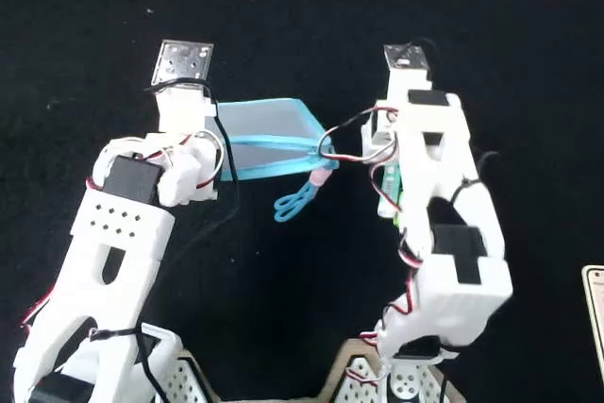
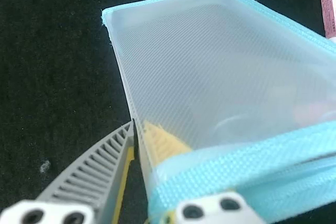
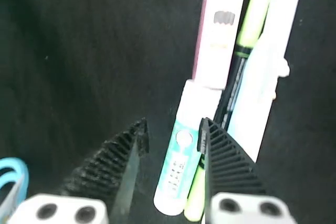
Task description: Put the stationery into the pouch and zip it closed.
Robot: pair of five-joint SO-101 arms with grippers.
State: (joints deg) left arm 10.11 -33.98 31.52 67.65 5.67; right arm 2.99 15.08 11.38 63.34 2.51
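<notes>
Right now the step in hand looks like picking up the first piece of stationery, and the set-up for it is good. The left gripper (image 2: 139, 135) is pinched on one end of the translucent light-blue mesh pouch (image 1: 269, 134). This hangs above the black cloth table (image 1: 283, 309) between the two arms, its pink zipper pull (image 1: 321, 176) and blue cord loop (image 1: 296, 200) toward the right arm. The right gripper (image 3: 173, 127) hangs with its black jaws spread, straddling a white-and-teal tube-shaped marker (image 3: 177, 166). One jaw tip is just beside a green highlighter pen (image 3: 253, 19) and a long white pen (image 3: 275, 45), which lie packed side by side with a white, pink-edged stick (image 3: 219, 30). To do it well, I judge the jaws should come straight down astride the marker alone, centred along its barrel so it does not swing. They should close only once the far jaw has slid between marker and highlighter; otherwise two pieces may be caught or nudged apart. The left pinch should hold firm so the pouch does not slide. Whether the zip is open I cannot tell.
</notes>
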